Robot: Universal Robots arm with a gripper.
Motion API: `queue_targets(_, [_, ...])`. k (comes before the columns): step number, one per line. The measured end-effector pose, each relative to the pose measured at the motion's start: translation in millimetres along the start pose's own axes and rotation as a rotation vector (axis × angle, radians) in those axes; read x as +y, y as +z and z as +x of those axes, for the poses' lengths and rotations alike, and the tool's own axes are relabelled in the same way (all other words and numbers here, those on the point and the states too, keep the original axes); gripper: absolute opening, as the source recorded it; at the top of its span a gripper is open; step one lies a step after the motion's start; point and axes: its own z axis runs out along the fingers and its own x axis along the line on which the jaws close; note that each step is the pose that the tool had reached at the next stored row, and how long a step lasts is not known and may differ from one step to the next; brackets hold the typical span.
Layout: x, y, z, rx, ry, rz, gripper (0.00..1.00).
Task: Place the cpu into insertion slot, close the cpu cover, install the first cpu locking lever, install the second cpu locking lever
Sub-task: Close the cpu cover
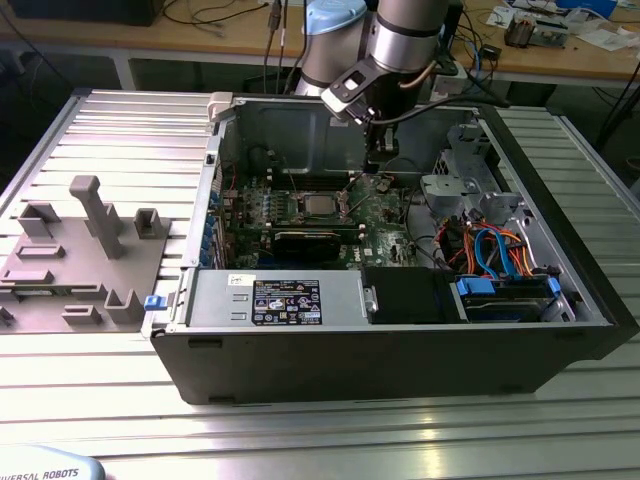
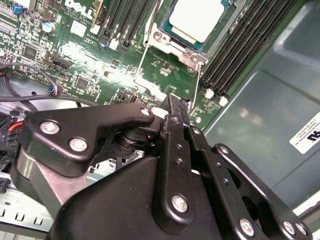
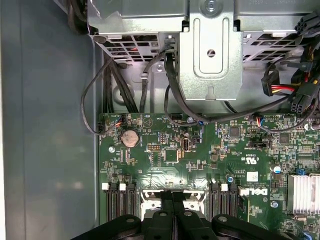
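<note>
On the board (image 2: pixel 90 65): cpu (image 2: pixel 200 17) lies flat, cover (image 2: pixel 167 42) seemingly down around it.
Gripper (image 2: pixel 177 104): jaws together, tip just beside the cover.
Handling: cpu likely light, fragile, edges only; cover thin, stiff.

The cpu (image 2: pixel 197 17) top is silvery-grey. The motherboard (image 3: pixel 165 160) is green. The hand (image 2: pixel 179 104) is black. The cables (image 1: pixel 492 248) are blue and orange. The computer case (image 1: pixel 400 370) is black outside. The desk (image 1: pixel 300 440) is silver, ribbed with parallel grooves.
</note>
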Motion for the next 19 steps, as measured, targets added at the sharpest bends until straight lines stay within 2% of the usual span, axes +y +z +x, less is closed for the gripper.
queue_targets(19, [5.9,0.4,0.0,0.0003,0.0,0.0,0.11])
